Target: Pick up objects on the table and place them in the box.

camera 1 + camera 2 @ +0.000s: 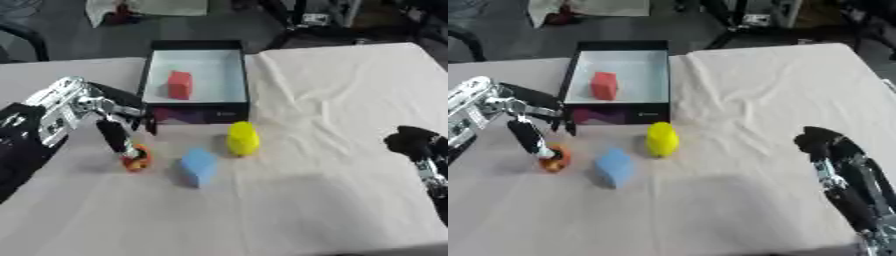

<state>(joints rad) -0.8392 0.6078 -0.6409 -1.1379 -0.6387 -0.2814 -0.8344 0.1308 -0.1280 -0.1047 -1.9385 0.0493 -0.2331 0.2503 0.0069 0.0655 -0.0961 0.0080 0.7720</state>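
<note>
Right hand idles with unreadable fingers at the desk's edge; left hand reaches down to a small orange object, seemingly light and stiff, short of the black box.

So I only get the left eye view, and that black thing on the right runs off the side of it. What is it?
Observer: It is the robot's right hand. The right eye view shows more of it, but it still runs off at the lower right corner.
Operator: And what lies past it, further right?
Observer: A strip of white cloth, then the table's right edge.
</note>
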